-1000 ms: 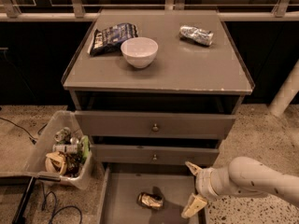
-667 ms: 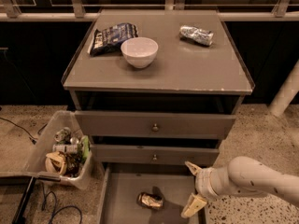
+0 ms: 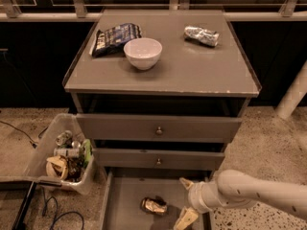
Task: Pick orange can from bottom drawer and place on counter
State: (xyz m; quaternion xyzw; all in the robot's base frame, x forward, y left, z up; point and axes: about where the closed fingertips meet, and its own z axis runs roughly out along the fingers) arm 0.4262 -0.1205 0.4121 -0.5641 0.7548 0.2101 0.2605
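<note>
The orange can [image 3: 154,205] lies on its side on the floor of the open bottom drawer [image 3: 125,200], near the middle. My gripper [image 3: 184,201] is open just right of the can, still well above the drawer floor, with one pale fingertip [image 3: 186,183] behind and the other in front; it touches nothing. The grey counter [image 3: 192,66] stands above, wide and flat.
On the counter stand a white bowl [image 3: 142,53], a dark snack bag [image 3: 114,35] and a silver-grey dented can [image 3: 202,35]. Two closed drawer fronts with round knobs [image 3: 159,131] sit above the open drawer. A clear bin of rubbish [image 3: 62,155] stands at the left on the floor.
</note>
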